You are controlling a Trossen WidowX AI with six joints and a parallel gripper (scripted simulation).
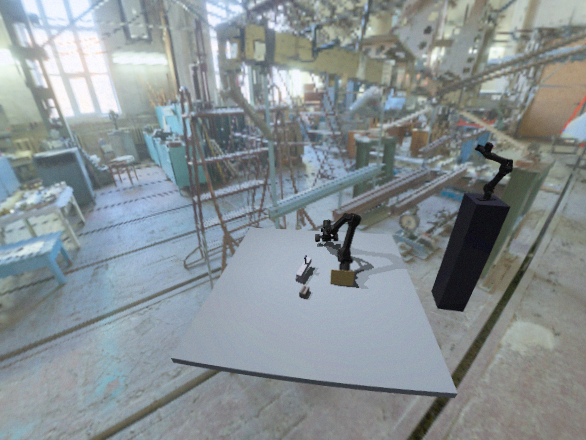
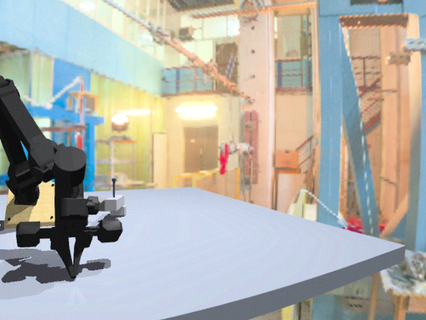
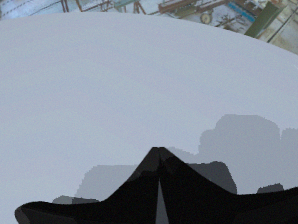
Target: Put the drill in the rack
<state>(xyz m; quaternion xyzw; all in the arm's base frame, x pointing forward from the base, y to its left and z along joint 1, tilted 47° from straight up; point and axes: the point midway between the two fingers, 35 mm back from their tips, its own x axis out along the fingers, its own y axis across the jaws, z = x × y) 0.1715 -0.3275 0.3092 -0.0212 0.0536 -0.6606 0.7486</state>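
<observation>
A light grey block (image 1: 302, 272) (image 2: 113, 203) lies on the table, with a thin dark drill (image 1: 306, 260) (image 2: 114, 184) standing up from it. A small dark brown block (image 1: 304, 292) lies just in front of it in the top view; I cannot tell whether it is the key or the rack. My gripper (image 1: 321, 241) (image 2: 73, 273) (image 3: 157, 152) is shut on nothing and points down, with its tips close above the bare table. It stands apart from the grey block, on that block's far right side in the top view. The wrist view shows only table ahead of the fingers.
The arm stands on a tan base plate (image 1: 342, 278) (image 2: 40, 209) near the table's (image 1: 310, 345) middle. A tall dark pillar (image 1: 470, 250) bearing a second arm stands off the table to the right.
</observation>
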